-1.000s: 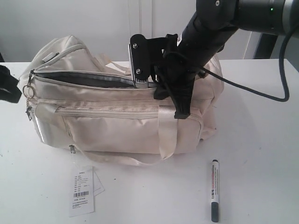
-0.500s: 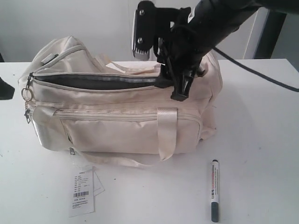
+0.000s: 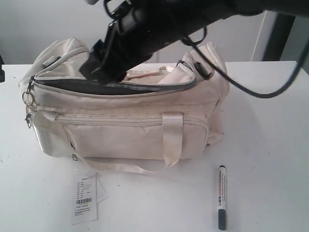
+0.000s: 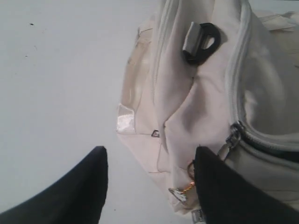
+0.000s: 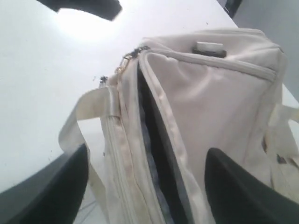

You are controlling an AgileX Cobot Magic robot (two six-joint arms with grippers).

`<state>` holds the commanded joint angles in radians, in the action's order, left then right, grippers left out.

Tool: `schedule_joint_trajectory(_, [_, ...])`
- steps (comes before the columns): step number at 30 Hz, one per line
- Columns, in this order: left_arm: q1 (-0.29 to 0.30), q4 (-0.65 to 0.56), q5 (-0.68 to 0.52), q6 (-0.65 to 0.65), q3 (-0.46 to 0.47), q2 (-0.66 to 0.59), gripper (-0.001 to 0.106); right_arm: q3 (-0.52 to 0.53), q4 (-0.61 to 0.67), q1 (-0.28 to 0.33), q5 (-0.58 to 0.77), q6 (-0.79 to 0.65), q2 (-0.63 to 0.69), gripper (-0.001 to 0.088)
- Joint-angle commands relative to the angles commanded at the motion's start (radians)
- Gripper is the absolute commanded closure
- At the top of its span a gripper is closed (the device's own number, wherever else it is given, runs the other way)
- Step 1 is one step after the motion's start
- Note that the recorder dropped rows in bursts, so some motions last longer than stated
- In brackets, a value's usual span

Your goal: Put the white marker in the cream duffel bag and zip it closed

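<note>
**Right gripper** (image 5: pixel 148 151): released. The two dark fingers (image 5: pixel 51 186) stand wide apart with nothing between them. It hangs over the open top of the bag, towards the bag's left half in the exterior view, where it shows only as a blurred dark mass.

**Left gripper** (image 4: pixel 150 151): released, fingers spread and empty. It sits low at the bag's end, and its fingers are some way clear of the metal zip pulls (image 4: pixel 182 193) there.

**Cream duffel bag** (image 3: pixel 125 135): stands on the white table (image 3: pixel 270 145). The main top zip is open along most of its length, and dark lining shows in the gap. The front pocket zip is closed. A pale webbing handle (image 3: pixel 172 137) loops down the front face and trails onto the table. There is a black clip (image 3: pixel 200 70) at the end nearer the right arm and a metal ring (image 3: pixel 29 96) at the other end.

**White marker** (image 3: pixel 222 197): outside the bag. It lies flat on the table in front of the bag's right-hand end and well apart from it. It points roughly away from the viewer, with the longer dark end nearest, and neither gripper touches it.

**Barcode hang tag** (image 3: pixel 84 198): flat on the table in front of the bag's left half.
</note>
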<state>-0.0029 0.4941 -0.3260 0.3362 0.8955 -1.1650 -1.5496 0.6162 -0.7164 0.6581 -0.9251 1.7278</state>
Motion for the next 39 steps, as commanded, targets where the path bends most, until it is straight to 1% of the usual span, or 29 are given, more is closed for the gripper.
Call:
schedule_joint_trajectory(2, [0.000, 0.069, -0.012, 0.074, 0.000, 0.000, 0.047, -0.040, -0.103, -0.017, -0.002, 0.045, 0.045, 0.0235])
schedule_joint_trajectory(3, [0.000, 0.088, -0.018, 0.090, 0.000, 0.000, 0.047, -0.054, -0.156, -0.023, -0.002, 0.067, 0.060, 0.0235])
schedule_joint_trajectory(5, [0.000, 0.095, -0.018, 0.094, 0.000, 0.000, 0.047, -0.080, -0.265, -0.031, 0.001, 0.130, 0.089, 0.0235])
schedule_joint_trajectory(6, [0.000, 0.097, -0.018, 0.094, 0.000, -0.002, 0.047, -0.088, -0.295, -0.031, 0.004, 0.147, 0.100, 0.0235])
schedule_joint_trajectory(9, [0.000, 0.111, -0.018, 0.094, 0.000, -0.006, 0.047, -0.102, -0.337, -0.031, 0.004, 0.149, 0.122, 0.0236])
schedule_joint_trajectory(14, [0.000, 0.127, -0.026, 0.096, 0.000, -0.015, 0.047, -0.104, -0.364, -0.031, -0.055, 0.169, 0.134, 0.0306])
schedule_joint_trajectory(16, [0.000, 0.169, -0.040, 0.124, 0.000, -0.015, 0.047, -0.104, -0.364, -0.031, -0.076, 0.169, 0.138, 0.0306])
schedule_joint_trajectory(19, [0.000, 0.261, -0.078, 0.219, 0.000, -0.015, 0.047, -0.104, -0.390, -0.031, -0.091, 0.169, 0.151, 0.0316])
schedule_joint_trajectory(23, [0.000, 0.365, -0.119, 0.309, 0.000, -0.015, 0.047, -0.104, -0.425, -0.031, -0.109, 0.169, 0.184, 0.0318])
schedule_joint_trajectory(25, [0.000, 0.397, -0.142, 0.319, 0.000, -0.015, 0.047, -0.104, -0.431, -0.031, -0.140, 0.181, 0.194, 0.0369])
schedule_joint_trajectory(26, [0.000, 0.422, -0.163, 0.328, 0.000, -0.015, 0.047, -0.104, -0.431, -0.031, -0.155, 0.190, 0.199, 0.0420])
schedule_joint_trajectory(28, [-0.002, 0.474, -0.214, 0.374, 0.000, -0.015, 0.047, -0.104, -0.431, -0.031, -0.168, 0.193, 0.201, 0.0561])
schedule_joint_trajectory(30, [-0.028, 0.494, -0.241, 0.401, -0.002, -0.015, 0.047, -0.104, -0.431, -0.031, -0.171, 0.193, 0.201, 0.0764])
schedule_joint_trajectory(31, [-0.043, 0.494, -0.238, 0.401, -0.009, -0.015, 0.047, -0.104, -0.431, -0.031, -0.166, 0.193, 0.201, 0.0843])
schedule_joint_trajectory(32, [-0.062, 0.494, -0.226, 0.399, -0.021, -0.015, 0.047, -0.104, -0.431, -0.031, -0.166, 0.193, 0.201, 0.0866])
schedule_joint_trajectory(36, [-0.133, 0.517, -0.165, 0.393, -0.102, -0.015, 0.047, -0.104, -0.431, -0.031, -0.153, 0.193, 0.199, 0.0868])
schedule_joint_trajectory(37, [-0.146, 0.525, -0.137, 0.393, -0.124, -0.015, 0.047, -0.104, -0.431, -0.031, -0.151, 0.193, 0.197, 0.0868])
schedule_joint_trajectory(39, [-0.171, 0.558, -0.040, 0.393, -0.180, -0.015, 0.047, -0.104, -0.431, -0.031, -0.148, 0.193, 0.191, 0.0868])
